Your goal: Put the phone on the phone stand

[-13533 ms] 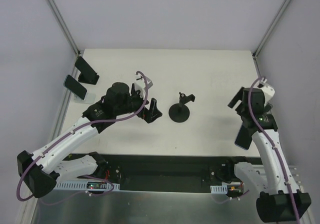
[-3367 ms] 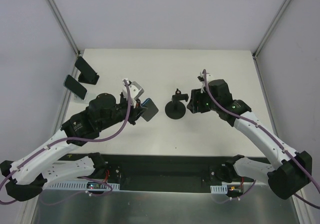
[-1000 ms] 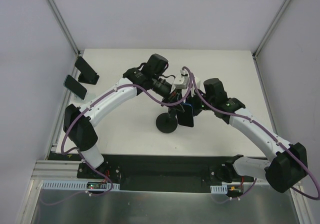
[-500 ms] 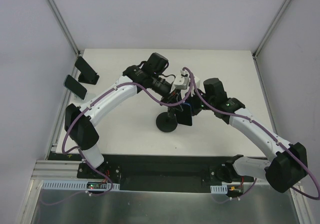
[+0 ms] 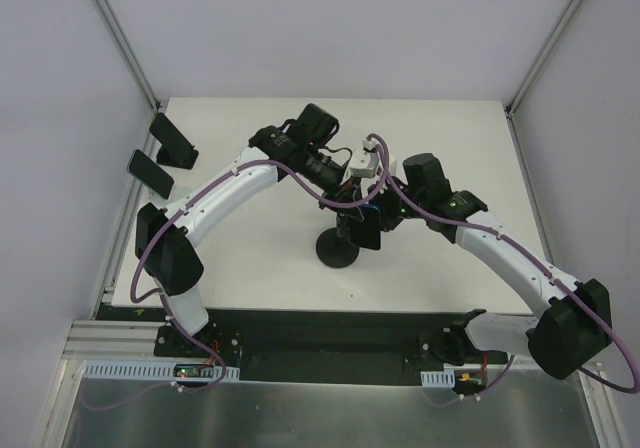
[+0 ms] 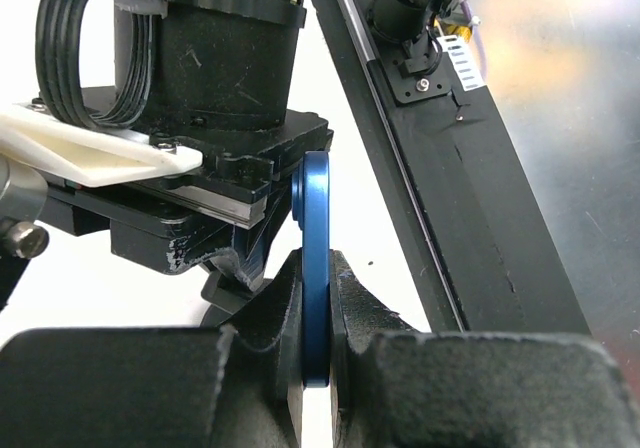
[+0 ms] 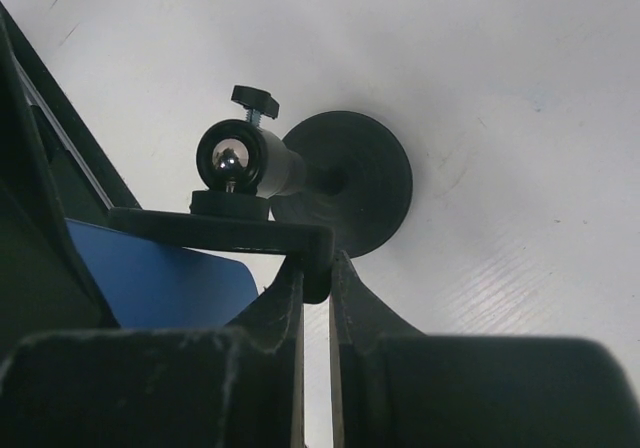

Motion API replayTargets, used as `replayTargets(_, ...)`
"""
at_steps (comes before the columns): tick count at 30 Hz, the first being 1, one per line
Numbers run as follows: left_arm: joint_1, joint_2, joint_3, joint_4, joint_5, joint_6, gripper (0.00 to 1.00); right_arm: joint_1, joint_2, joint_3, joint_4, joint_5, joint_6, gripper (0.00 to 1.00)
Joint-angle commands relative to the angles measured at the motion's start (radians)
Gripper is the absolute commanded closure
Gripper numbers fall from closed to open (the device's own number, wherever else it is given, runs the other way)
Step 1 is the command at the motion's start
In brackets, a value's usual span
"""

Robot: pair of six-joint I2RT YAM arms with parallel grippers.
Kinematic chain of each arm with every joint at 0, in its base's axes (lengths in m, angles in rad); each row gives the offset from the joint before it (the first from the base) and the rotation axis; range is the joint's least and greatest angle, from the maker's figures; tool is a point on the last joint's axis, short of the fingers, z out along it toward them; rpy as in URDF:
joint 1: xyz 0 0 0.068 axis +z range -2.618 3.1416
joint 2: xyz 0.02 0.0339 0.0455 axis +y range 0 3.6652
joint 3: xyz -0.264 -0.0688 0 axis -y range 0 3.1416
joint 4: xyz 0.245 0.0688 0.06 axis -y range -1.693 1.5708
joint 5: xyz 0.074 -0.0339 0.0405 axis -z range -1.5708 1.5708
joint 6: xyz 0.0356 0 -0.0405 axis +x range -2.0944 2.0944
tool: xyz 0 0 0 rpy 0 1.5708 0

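The blue phone (image 6: pixel 316 218) stands on edge between the fingers of my left gripper (image 6: pixel 315 268), which is shut on it. In the top view the left gripper (image 5: pixel 352 206) hangs over the table's middle, with the phone (image 5: pixel 368 231) dark below it. The black phone stand (image 7: pixel 350 183) has a round base, a ball head (image 7: pixel 235 158) and a flat clamp bar. My right gripper (image 7: pixel 317 268) is shut on the end of that bar. The phone (image 7: pixel 160 283) lies just under the bar. In the top view the right gripper (image 5: pixel 388 213) meets the left one above the stand's base (image 5: pixel 338 250).
Two other dark phones or holders (image 5: pixel 150 173) (image 5: pixel 172 140) sit at the table's far left edge. A black rail (image 5: pixel 330 330) runs along the near edge between the arm bases. Grey walls close in the table on the left, right and back.
Over the last second both grippers kept their grips. The stand's base has slid slightly right and the phone has shifted a little left, toward the clamp bar.
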Motion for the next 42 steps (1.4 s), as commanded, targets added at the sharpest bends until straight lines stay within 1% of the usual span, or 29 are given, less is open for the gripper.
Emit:
replayTargets(1, 0.017, -0.038, 0.012, -0.001, -0.1, 0.051, 1.0, 0.008, -0.022, 0.081, 0.019, -0.049, -0.009, 0.99)
replayTargets(3, 0.017, -0.046, 0.008, -0.001, -0.189, 0.013, 1.0, 0.01, -0.03, 0.086, 0.016, -0.009, 0.002, 0.99)
replayTargets(5, 0.017, -0.073, -0.004, -0.003, -0.243, -0.024, 1.0, 0.01, -0.036, 0.087, 0.014, 0.052, 0.029, 0.99)
replayTargets(6, 0.016, -0.089, -0.036, 0.01, -0.287, -0.056, 1.0, 0.011, -0.045, 0.089, 0.017, 0.075, 0.04, 0.99)
replayTargets(8, 0.007, -0.145, -0.087, 0.051, -0.372, -0.122, 1.0, 0.039, -0.055, 0.089, 0.032, 0.18, 0.078, 0.99)
replayTargets(9, -0.001, -0.165, -0.144, 0.071, -0.433, -0.182, 1.0, 0.053, -0.064, 0.081, 0.042, 0.219, 0.088, 0.99)
replayTargets(10, -0.03, -0.208, -0.179, 0.133, -0.582, -0.219, 1.0, 0.069, -0.073, 0.073, 0.07, 0.326, 0.104, 0.99)
replayTargets(12, -0.068, -0.247, -0.272, 0.197, -0.794, -0.338, 1.0, 0.138, -0.108, 0.053, 0.104, 0.478, 0.181, 1.0)
replayTargets(13, -0.105, -0.271, -0.297, 0.245, -1.025, -0.381, 1.0, 0.169, -0.124, 0.02, 0.146, 0.666, 0.218, 0.99)
replayTargets(14, -0.123, -0.283, -0.32, 0.266, -1.129, -0.426, 1.0, 0.239, -0.145, -0.003, 0.175, 0.762, 0.25, 0.99)
replayTargets(15, -0.133, -0.294, -0.363, 0.284, -1.206, -0.522, 1.0, 0.281, -0.182, -0.022, 0.202, 0.851, 0.313, 0.99)
replayTargets(16, -0.145, -0.309, -0.385, 0.302, -1.282, -0.57, 1.0, 0.324, -0.197, -0.058, 0.253, 1.039, 0.331, 1.0)
replayTargets(17, -0.151, -0.314, -0.403, 0.307, -1.411, -0.617, 1.0, 0.411, -0.203, -0.063, 0.267, 1.115, 0.341, 1.0)
replayTargets(18, -0.151, -0.317, -0.435, 0.312, -1.433, -0.683, 1.0, 0.453, -0.202, -0.062, 0.27, 1.192, 0.359, 1.0)
replayTargets(19, -0.156, -0.317, -0.446, 0.315, -1.461, -0.705, 1.0, 0.491, -0.196, -0.06, 0.281, 1.318, 0.365, 1.0)
replayTargets(20, -0.168, -0.314, -0.454, 0.316, -1.534, -0.757, 1.0, 0.557, -0.19, -0.059, 0.293, 1.358, 0.367, 1.0)
replayTargets(21, -0.176, -0.308, -0.451, 0.316, -1.557, -0.807, 1.0, 0.592, -0.17, -0.056, 0.308, 1.401, 0.368, 1.0)
replayTargets(22, -0.183, -0.29, -0.443, 0.313, -1.588, -0.831, 1.0, 0.628, -0.158, -0.051, 0.327, 1.483, 0.364, 1.0)
replayTargets(23, -0.188, -0.284, -0.437, 0.315, -1.617, -0.861, 1.0, 0.68, -0.142, -0.036, 0.33, 1.513, 0.373, 1.0)
replayTargets(24, -0.188, -0.281, -0.423, 0.315, -1.598, -0.903, 1.0, 0.697, -0.121, -0.028, 0.329, 1.519, 0.387, 0.99)
replayTargets(26, -0.19, -0.25, -0.396, 0.312, -1.567, -0.924, 1.0, 0.734, -0.101, -0.013, 0.324, 1.521, 0.408, 1.0)
replayTargets(29, -0.203, -0.234, -0.374, 0.309, -1.587, -0.947, 1.0, 0.758, -0.099, 0.003, 0.278, 1.544, 0.454, 1.0)
replayTargets(34, -0.202, -0.248, -0.383, 0.312, -1.569, -0.968, 1.0, 0.76, -0.165, -0.066, 0.304, 1.426, 0.467, 1.0)
replayTargets(36, -0.202, -0.257, -0.383, 0.31, -1.556, -0.977, 1.0, 0.76, -0.209, -0.101, 0.353, 1.346, 0.414, 0.99)
replayTargets(37, -0.202, -0.259, -0.38, 0.309, -1.543, -0.98, 1.0, 0.757, -0.228, -0.134, 0.396, 1.302, 0.401, 0.95)
replayTargets(38, -0.202, -0.261, -0.374, 0.307, -1.533, -0.989, 1.0, 0.757, -0.257, -0.144, 0.42, 1.241, 0.363, 0.8)
replayTargets(39, -0.202, -0.265, -0.373, 0.306, -1.52, -0.995, 1.0, 0.758, -0.266, -0.154, 0.44, 1.125, 0.298, 0.72)
replayTargets(41, -0.202, -0.265, -0.367, 0.306, -1.484, -1.001, 1.0, 0.76, -0.314, -0.169, 0.424, 1.029, 0.263, 0.54)
replayTargets(42, -0.2, -0.268, -0.364, 0.306, -1.473, -1.001, 1.0, 0.761, -0.34, -0.184, 0.414, 0.971, 0.249, 0.47)
